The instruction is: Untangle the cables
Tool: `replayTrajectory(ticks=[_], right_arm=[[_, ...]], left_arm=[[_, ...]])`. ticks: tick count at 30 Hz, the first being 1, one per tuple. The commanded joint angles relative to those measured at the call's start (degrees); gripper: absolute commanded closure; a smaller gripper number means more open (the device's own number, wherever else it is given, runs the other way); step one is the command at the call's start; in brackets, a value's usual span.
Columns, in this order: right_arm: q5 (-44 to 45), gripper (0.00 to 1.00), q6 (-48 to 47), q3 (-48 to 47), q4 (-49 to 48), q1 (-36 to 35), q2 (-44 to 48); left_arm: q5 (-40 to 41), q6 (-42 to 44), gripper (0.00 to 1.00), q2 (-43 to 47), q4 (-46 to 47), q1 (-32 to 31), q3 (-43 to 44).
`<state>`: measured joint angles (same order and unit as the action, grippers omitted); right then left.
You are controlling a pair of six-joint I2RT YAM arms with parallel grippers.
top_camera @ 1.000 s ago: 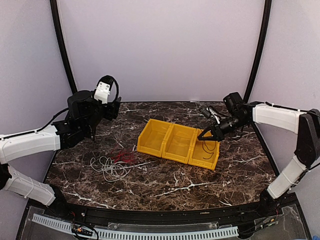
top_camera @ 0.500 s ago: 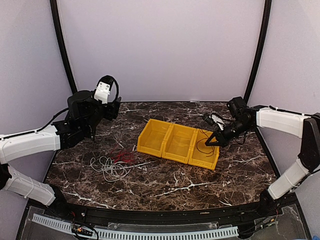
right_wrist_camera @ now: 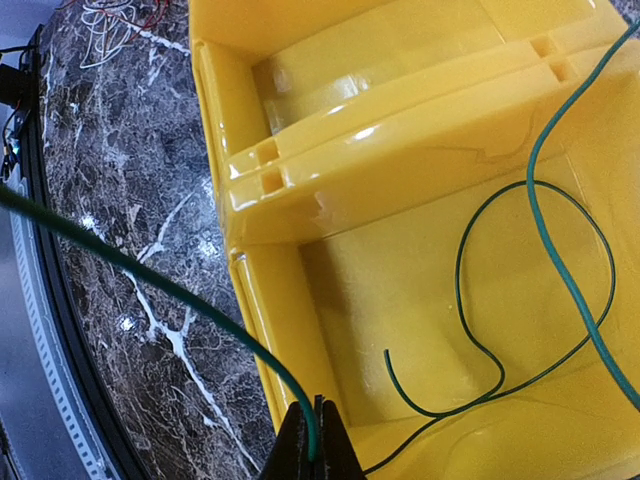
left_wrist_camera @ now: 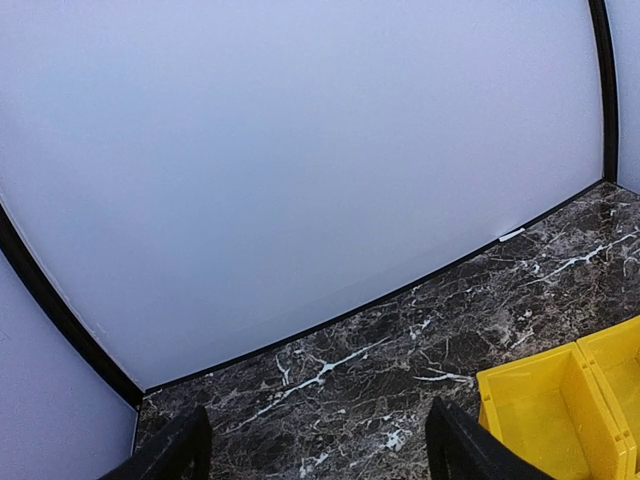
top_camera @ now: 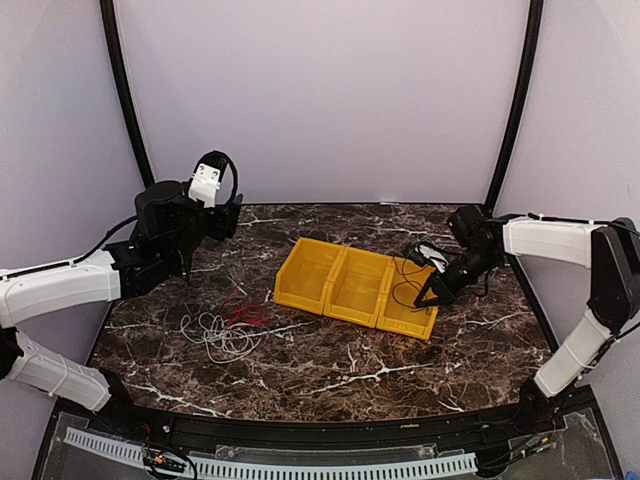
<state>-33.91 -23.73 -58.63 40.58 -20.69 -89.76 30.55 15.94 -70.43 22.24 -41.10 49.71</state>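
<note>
A dark cable (top_camera: pixel 404 287), green in the right wrist view (right_wrist_camera: pixel 540 200), loops inside the rightmost compartment of the yellow bin row (top_camera: pixel 352 287). My right gripper (top_camera: pixel 428 297) (right_wrist_camera: pixel 315 445) is shut on one end of it, low over that compartment's near wall. The white cable (top_camera: pixel 216 335) and the red cable (top_camera: pixel 246 314) lie in a loose heap on the table to the left, touching each other. My left gripper (top_camera: pixel 228 218) (left_wrist_camera: pixel 315 445) is raised at the back left, open and holding nothing, facing the back wall.
The bin's left and middle compartments (top_camera: pixel 310 272) hold nothing that I can see. The dark marble table (top_camera: pixel 330 365) ends at a black rim at the back wall (left_wrist_camera: pixel 330 315). In the right wrist view the white and red heap (right_wrist_camera: pixel 115 15) shows far off.
My right gripper has moved down and toward the near right with the dark cable, and more of the cable now lies in the rightmost compartment. The left arm has not moved.
</note>
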Motion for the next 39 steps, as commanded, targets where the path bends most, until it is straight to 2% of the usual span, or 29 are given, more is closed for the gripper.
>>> replayTrajectory(ticks=[1,11,13,14,16,19,25,30,34,39], right_arm=[[1.13,0.96,-0.30,-1.11,3.10,-1.15,-2.32],[6.43,0.62,1.04,-3.72,8.03,-3.25,0.55],[7.25,0.61,1.15,-4.22,8.83,-3.29,1.36],[7.38,0.61,1.21,-4.29,9.14,-3.33,1.73],[7.55,0.60,1.10,-4.38,9.62,-3.43,2.20],[7.91,0.60,0.96,-4.24,9.72,-3.56,2.52],[8.36,0.60,1.16,-4.30,9.30,-3.57,3.80],[8.63,0.60,1.39,-4.27,9.21,-3.55,4.40],[8.58,0.60,1.31,-4.19,9.07,-3.57,4.56],[7.77,0.60,1.40,-4.49,8.75,-3.57,4.63]], left_arm=[[-0.02,0.46,0.24,0.92,0.86,-0.06,-0.53],[-1.97,0.12,0.24,0.87,0.41,-0.03,-0.40],[-10.71,-0.70,0.23,1.12,-1.91,-0.07,-0.30],[-19.04,-0.98,0.24,0.92,-2.62,-0.09,-0.27],[-29.50,-3.29,0.25,-0.61,-4.18,-0.84,0.14],[-36.93,-10.28,0.27,-4.10,-1.12,-4.80,0.37],[-34.11,-22.50,0.23,-18.14,6.69,-15.00,7.02],[-33.50,-35.85,0.22,-28.74,13.53,-16.97,11.85],[-34.87,-40.54,0.23,-35.75,17.64,-17.58,15.97],[-36.67,-43.29,0.25,-43.55,18.51,-17.69,23.73]])
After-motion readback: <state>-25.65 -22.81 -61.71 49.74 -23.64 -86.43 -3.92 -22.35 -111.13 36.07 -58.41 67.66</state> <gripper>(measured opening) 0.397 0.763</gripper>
